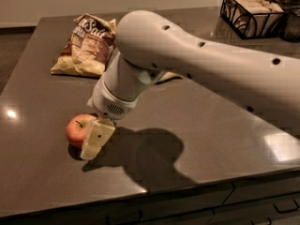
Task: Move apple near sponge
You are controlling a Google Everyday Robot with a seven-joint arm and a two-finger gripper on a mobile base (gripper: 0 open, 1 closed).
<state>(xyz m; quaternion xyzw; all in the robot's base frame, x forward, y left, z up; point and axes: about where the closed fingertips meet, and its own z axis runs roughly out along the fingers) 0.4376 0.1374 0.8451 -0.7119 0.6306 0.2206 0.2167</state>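
Observation:
The apple [77, 128], red with yellowish patches and a short stem, sits on the dark countertop [197, 125] near its front left. My gripper [95, 139], cream and blocky, hangs down from the big white arm [187, 64] and stands right against the apple's right front side, covering part of it. The sponge is almost wholly hidden behind the arm. Only a pale yellow sliver [167, 76] shows at the arm's lower edge, near the middle of the counter.
A brown-and-cream chip bag [86, 46] lies at the back left. A black wire basket [253, 14] with pale packets stands at the back right. The counter's front edge [154, 191] runs just below the gripper, with drawers beneath.

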